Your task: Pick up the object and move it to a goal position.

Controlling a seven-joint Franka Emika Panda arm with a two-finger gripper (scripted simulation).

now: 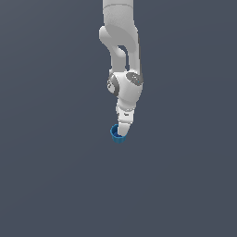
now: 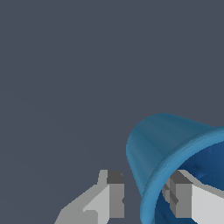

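One pincer [image 2: 144, 197] finger inside cup [image 2: 162, 148], other outside.

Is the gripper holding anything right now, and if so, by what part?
The gripper grips the blue cup by its rim wall: one finger inside the hollow, the other outside.

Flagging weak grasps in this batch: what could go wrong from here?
The gripper pinches only the cup's wall, one finger inside, the other outside. The thin rim hold could slip or let the cup swing. In the wrist view the cup looks tilted, so it may land askew.
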